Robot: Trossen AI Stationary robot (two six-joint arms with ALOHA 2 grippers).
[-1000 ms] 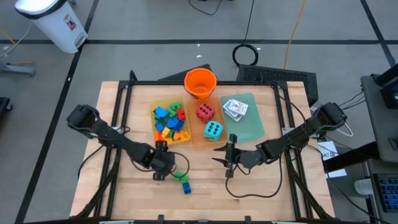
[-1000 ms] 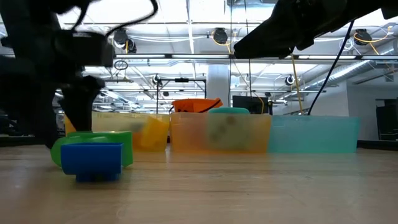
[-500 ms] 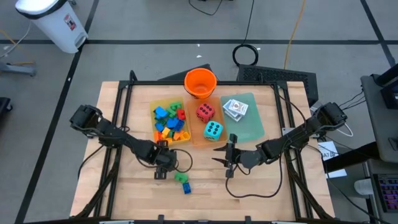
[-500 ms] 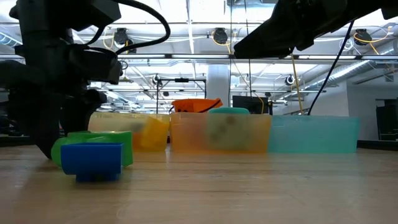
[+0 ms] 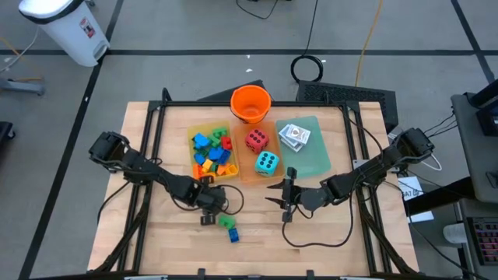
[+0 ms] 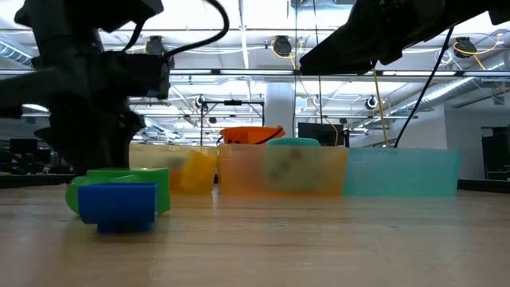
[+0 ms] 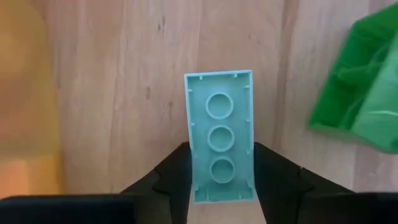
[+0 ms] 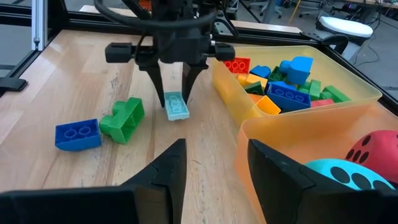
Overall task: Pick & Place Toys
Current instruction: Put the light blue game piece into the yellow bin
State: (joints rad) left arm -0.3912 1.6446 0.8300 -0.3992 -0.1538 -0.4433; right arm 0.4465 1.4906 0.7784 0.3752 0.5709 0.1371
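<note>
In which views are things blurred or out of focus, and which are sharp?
Left wrist view: pale teal brick sharp, green brick soft. Low view: blue brick sharp, left arm blurred. Right wrist view: left gripper and bricks sharp.

We see a pale teal brick held in the left gripper just above the counter, beside a green brick and blue brick; more bricks fill the yellow tray, dice the orange one.
</note>
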